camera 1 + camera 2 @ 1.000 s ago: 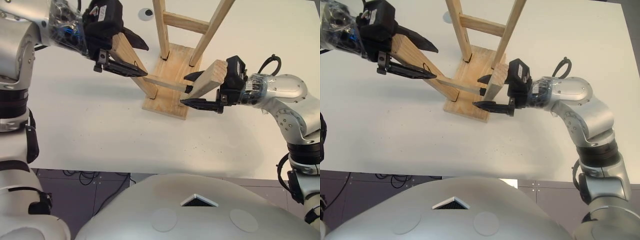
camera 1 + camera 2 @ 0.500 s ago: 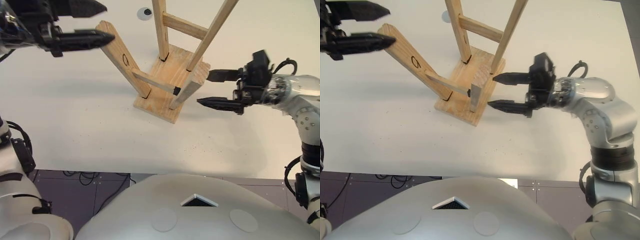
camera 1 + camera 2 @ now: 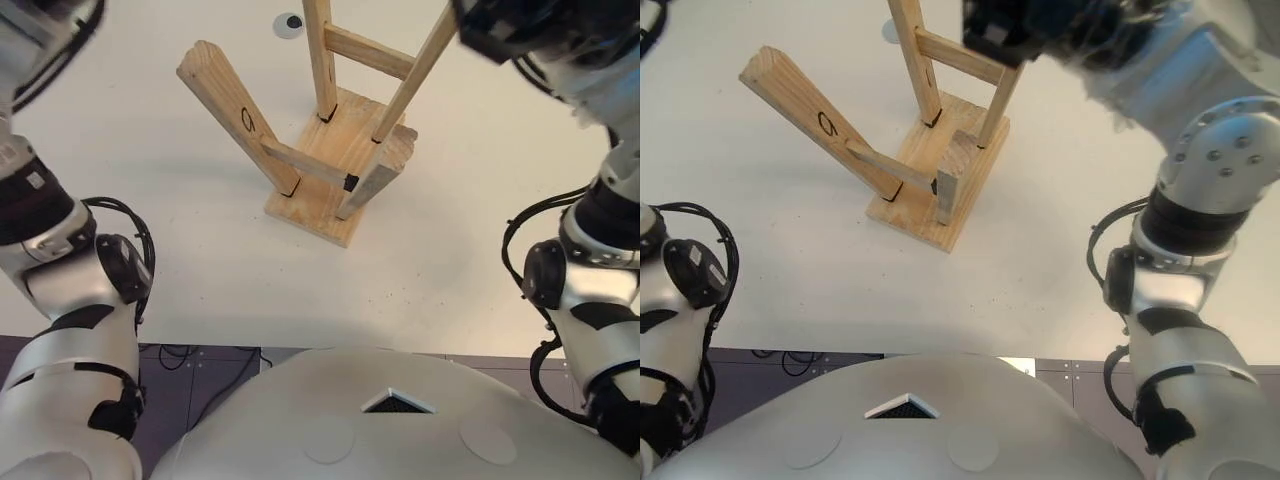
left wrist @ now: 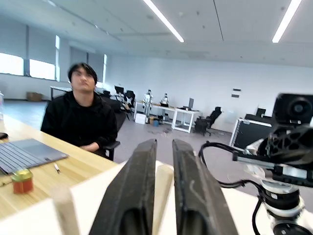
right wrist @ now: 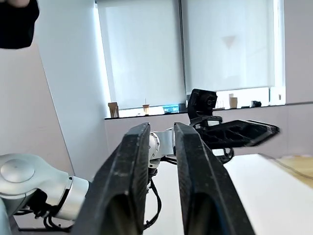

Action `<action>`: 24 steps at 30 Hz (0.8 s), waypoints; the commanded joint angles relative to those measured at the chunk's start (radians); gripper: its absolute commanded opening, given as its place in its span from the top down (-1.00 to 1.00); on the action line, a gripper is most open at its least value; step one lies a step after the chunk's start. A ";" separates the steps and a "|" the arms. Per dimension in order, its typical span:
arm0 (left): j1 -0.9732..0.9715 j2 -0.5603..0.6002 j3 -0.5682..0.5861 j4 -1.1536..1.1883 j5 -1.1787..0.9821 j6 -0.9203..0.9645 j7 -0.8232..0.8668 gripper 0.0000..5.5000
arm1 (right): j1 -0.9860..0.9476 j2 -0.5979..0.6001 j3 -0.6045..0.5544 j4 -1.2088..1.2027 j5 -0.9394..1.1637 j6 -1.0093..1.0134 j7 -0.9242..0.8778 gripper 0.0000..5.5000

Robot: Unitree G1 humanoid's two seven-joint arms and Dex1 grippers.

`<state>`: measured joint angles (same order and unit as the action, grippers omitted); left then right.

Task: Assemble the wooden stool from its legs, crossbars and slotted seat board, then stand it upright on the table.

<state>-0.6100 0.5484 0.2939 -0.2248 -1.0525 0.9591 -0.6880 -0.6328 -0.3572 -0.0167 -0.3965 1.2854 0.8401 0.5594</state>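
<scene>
Left eye view: I see the white bench (image 3: 200, 250) carrying the stool (image 3: 345, 150) upside down. Its seat board (image 3: 310, 215) lies flat and its legs point up, the leg (image 3: 235, 110) left of the seat board leaning outward. Well apart from the seat board, my left gripper (image 4: 164, 143) and right gripper (image 5: 161, 126) are each pressed nearly together, empty.
</scene>
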 commanded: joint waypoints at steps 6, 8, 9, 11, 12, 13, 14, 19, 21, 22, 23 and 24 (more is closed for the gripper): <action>0.253 -0.049 -0.048 0.030 0.037 -0.114 -0.021 1.00 | 0.182 -0.026 0.138 -0.031 -0.141 0.003 0.107 0.98; 0.172 -0.081 0.042 0.081 -0.060 -0.137 0.042 1.00 | 0.145 0.005 0.091 -0.006 -0.071 0.007 0.073 0.98; 0.137 -0.095 0.088 0.106 -0.113 -0.146 0.078 1.00 | 0.129 0.018 0.066 0.005 -0.033 0.008 0.052 0.98; 0.082 -0.116 0.178 0.147 -0.198 -0.176 0.175 1.00 | 0.099 0.040 0.006 0.033 0.068 0.006 -0.010 0.98; 0.069 -0.121 0.205 0.160 -0.218 -0.188 0.217 1.00 | 0.089 0.046 -0.018 0.043 0.108 0.003 -0.040 0.98; 0.064 -0.122 0.216 0.176 -0.194 -0.208 0.259 1.00 | 0.077 0.055 -0.052 0.061 0.149 -0.007 -0.080 0.98; 0.070 -0.120 0.217 0.186 -0.171 -0.217 0.293 1.00 | 0.068 0.059 -0.083 0.077 0.187 -0.020 -0.118 0.98; 0.329 0.132 -0.164 0.217 0.410 -0.260 0.314 1.00 | 0.139 -0.062 -0.101 0.064 -0.003 -0.066 -0.186 0.98; 0.411 0.210 -0.251 0.160 0.462 -0.204 0.240 1.00 | 0.204 -0.122 -0.005 0.033 -0.172 -0.071 -0.153 0.98; 0.450 0.259 -0.299 0.106 0.472 -0.173 0.180 1.00 | 0.237 -0.150 0.061 0.025 -0.266 -0.086 -0.135 0.98; 0.483 0.307 -0.345 0.056 0.488 -0.153 0.126 1.00 | 0.263 -0.173 0.126 0.018 -0.352 -0.103 -0.116 0.98; 0.529 0.377 -0.404 -0.016 0.514 -0.153 0.049 1.00 | 0.290 -0.213 0.225 0.004 -0.468 -0.133 -0.078 0.98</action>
<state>-0.1403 0.8075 -0.0149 -0.1163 -0.5826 0.7888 -0.5199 -0.3908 -0.5030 0.0547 -0.3570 0.9916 0.7440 0.4272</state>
